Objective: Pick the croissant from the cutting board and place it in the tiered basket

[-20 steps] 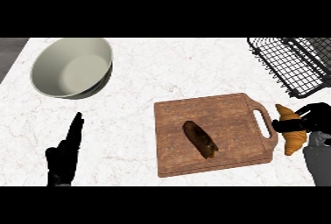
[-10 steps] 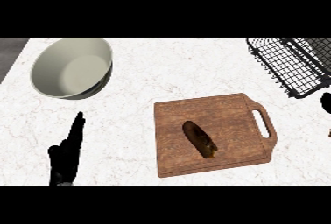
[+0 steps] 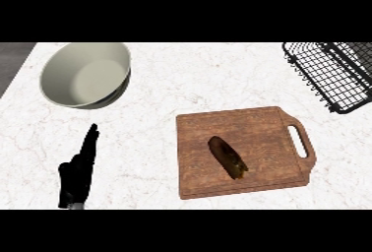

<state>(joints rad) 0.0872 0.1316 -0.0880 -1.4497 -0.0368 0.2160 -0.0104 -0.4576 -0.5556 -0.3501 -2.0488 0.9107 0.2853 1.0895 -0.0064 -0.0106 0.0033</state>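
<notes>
Sitting top R: wire basket [image 3: 333, 74]; bowl [image 3: 85, 74] top L. Dark oblong item [image 3: 227, 157] on board [image 3: 243, 150], long axis diagonal, upper-L to lower-R. L hand [image 3: 78, 172] fingers straight.

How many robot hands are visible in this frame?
1. The left hand rests open at the lower left of the counter, fingers pointing up, left of the cutting board. The right hand is out of view.
</notes>
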